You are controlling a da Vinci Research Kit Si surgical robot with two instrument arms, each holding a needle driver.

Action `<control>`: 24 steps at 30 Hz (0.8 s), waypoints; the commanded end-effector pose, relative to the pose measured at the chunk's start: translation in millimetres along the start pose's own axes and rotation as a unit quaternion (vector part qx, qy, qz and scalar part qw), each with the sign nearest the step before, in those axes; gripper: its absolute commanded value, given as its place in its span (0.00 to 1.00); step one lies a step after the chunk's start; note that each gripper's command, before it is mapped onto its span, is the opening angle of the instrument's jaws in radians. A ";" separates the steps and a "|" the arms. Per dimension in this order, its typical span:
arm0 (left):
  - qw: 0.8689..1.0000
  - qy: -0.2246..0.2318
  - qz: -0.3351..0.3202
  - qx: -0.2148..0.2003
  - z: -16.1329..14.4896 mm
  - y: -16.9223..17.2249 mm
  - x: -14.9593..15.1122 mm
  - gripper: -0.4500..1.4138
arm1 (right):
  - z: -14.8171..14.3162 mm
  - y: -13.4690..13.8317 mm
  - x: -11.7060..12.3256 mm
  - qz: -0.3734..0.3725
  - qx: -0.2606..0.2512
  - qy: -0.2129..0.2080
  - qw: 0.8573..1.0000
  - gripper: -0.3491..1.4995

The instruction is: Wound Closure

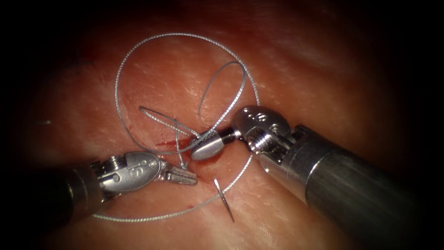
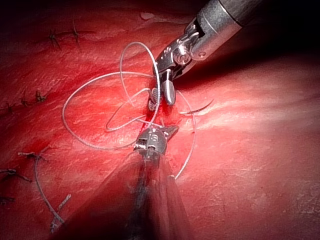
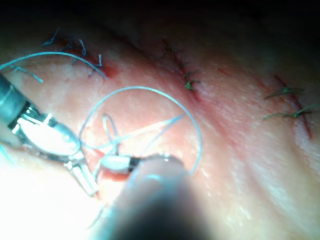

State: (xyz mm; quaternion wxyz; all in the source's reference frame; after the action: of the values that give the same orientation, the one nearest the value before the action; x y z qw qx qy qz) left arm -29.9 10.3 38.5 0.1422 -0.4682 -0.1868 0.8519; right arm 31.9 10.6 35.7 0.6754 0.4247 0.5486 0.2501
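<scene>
The tissue [image 1: 323, 83] is lying under both tools, with the thread [image 1: 138, 51] looping widely over its cut [image 1: 169, 142]. The right tool [image 1: 209, 146] is resting with jaws parted at the cut, thread crossing them, though a grip cannot be told. The left tool [image 1: 185, 176] is sitting left of the cut with jaws nearly closed, seemingly pinching a short strand, while the needle [image 1: 224, 200] is sticking out of the tissue just below.

The curved needle [image 1: 224, 199] sticks out of the tissue [image 1: 323, 92], below the short red cut [image 1: 171, 142], its tip away from the wound. Grey thread [image 1: 138, 51] sweeps in a wide loop around the cut, crossing itself above it.
</scene>
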 end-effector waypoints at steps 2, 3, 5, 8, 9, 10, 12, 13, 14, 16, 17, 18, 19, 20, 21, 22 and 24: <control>1.000 0.011 0.014 0.005 0.5 0.1 0.2 0.14 | -1.8 2.1 1.2 -0.019 -0.033 0.010 0.999 0.87; 1.000 0.011 0.014 0.005 0.5 0.1 0.2 0.14 | -1.8 2.1 1.2 -0.019 -0.033 0.010 0.999 0.87; 0.999 0.021 0.028 0.011 0.2 0.6 0.9 0.26 | -3.5 3.1 1.8 -0.018 -0.056 0.017 0.998 0.93; 0.998 0.031 0.048 0.021 0.1 1.0 1.8 0.42 | -5.5 4.1 2.0 -0.015 -0.074 0.034 0.997 0.94; 0.998 0.035 0.055 0.024 0.2 1.1 2.0 0.43 | -5.8 4.2 2.0 -0.013 -0.078 0.036 0.996 0.95; 0.997 0.039 0.063 0.026 0.3 1.2 2.1 0.43 | -6.3 4.3 1.9 -0.012 -0.081 0.038 0.996 0.96; 0.997 0.042 0.066 0.028 0.4 1.3 2.3 0.43 | -6.6 4.2 1.9 -0.011 -0.081 0.039 0.996 0.96; 0.995 0.048 0.075 0.034 0.8 1.5 2.8 0.45 | -7.6 3.9 1.5 -0.009 -0.080 0.038 0.996 0.94; 0.995 0.048 0.075 0.034 0.8 1.5 2.8 0.45 | -7.6 3.9 1.5 -0.009 -0.080 0.038 0.996 0.94; 0.994 0.056 0.081 0.041 1.3 1.6 3.5 0.45 | -8.5 3.4 1.1 -0.012 -0.078 0.044 0.996 0.92; 0.994 0.056 0.081 0.041 1.3 1.6 3.5 0.45 | -8.5 3.4 1.1 -0.012 -0.078 0.044 0.996 0.92; 0.994 0.059 0.080 0.043 1.6 1.6 3.8 0.45 | -8.7 3.3 1.0 -0.012 -0.077 0.046 0.996 0.91; 0.994 0.065 0.076 0.046 2.3 1.6 4.6 0.44 | -9.4 3.0 0.7 -0.012 -0.076 0.053 0.996 0.91; 0.994 0.068 0.076 0.048 2.5 1.5 4.8 0.44 | -9.6 2.9 0.6 -0.011 -0.079 0.055 0.995 0.90; 0.994 0.067 0.075 0.048 2.8 1.4 5.0 0.43 | -9.6 2.8 0.6 -0.011 -0.081 0.057 0.995 0.90; 0.994 0.067 0.074 0.049 3.1 1.2 5.1 0.42 | -9.7 2.7 0.5 -0.010 -0.083 0.060 0.995 0.90; 0.993 0.065 0.073 0.061 3.9 0.7 5.2 0.39 | -9.7 2.3 0.3 -0.018 -0.087 0.069 0.994 0.90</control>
State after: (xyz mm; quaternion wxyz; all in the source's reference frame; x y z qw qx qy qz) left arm -35.7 11.1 35.9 0.1223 -0.5224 -0.0846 0.8396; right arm 22.4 14.4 36.7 0.6734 0.3356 0.5781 0.3158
